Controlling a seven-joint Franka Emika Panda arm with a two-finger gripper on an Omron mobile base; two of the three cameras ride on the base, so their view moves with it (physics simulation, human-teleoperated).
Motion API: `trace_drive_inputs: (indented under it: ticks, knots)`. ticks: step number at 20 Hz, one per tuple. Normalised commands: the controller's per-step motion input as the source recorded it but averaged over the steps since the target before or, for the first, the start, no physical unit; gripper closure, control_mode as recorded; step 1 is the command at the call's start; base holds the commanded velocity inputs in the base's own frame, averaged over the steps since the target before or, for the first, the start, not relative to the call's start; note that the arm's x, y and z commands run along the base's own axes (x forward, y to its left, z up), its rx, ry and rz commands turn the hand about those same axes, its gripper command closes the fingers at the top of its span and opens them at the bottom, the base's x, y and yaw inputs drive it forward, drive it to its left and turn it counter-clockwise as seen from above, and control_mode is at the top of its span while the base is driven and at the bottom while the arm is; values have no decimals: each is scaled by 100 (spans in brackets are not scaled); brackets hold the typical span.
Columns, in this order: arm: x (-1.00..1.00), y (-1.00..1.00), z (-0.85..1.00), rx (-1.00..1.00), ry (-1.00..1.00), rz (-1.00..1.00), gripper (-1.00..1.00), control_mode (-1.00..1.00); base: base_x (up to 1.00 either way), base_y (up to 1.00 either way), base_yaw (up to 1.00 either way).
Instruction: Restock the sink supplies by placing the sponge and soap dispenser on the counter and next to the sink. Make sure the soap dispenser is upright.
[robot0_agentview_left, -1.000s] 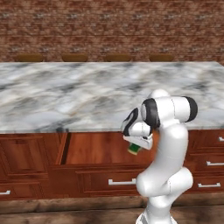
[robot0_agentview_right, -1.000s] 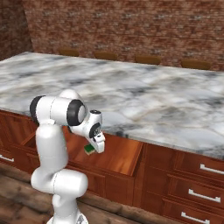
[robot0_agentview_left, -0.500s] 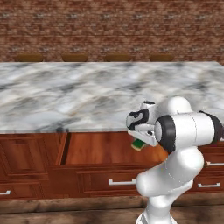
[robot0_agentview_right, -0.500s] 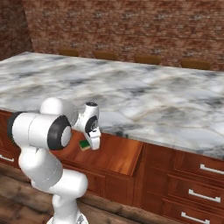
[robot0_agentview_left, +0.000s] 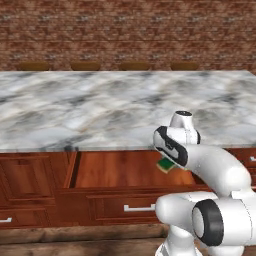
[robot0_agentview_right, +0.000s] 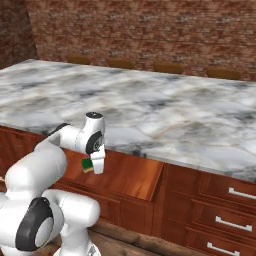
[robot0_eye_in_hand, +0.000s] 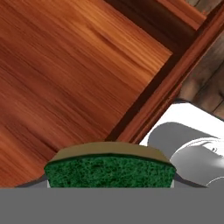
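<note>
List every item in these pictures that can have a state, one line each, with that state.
sponge: held in the gripper, green layer facing the hand camera, lifted above the drawer.
gripper: shut on the sponge, below the counter edge.
drawer: pulled open, nothing seen on its visible wooden floor.
other drawers: closed.
marble top: nothing seen on it.

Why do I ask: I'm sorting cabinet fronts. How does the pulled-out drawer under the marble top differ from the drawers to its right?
The open drawer juts out from the cabinet face, its wooden floor showing; the shut drawers sit flush. The shut ones show metal handles facing the room; the open one shows one too. Both are the same reddish wood.
</note>
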Motion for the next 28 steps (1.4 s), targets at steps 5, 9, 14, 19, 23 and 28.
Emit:
trace_drive_inputs:
  ticks: [5,9,14,19,23,28]
  knots:
    - [-53,-5,81,0,-7,-18,100,-100,0,0,0]
    - [-29,-1,59,0,-2,-20,100,100,-8,0,-8]
    - [0,0,0,0,0,0,100,100,-24,0,-42]
    - [0,0,0,0,0,0,100,100,-23,0,-56]
    - [0,0,0,0,0,0,100,100,-23,0,-65]
    - [0,0,0,0,0,0,100,100,-20,0,-71]
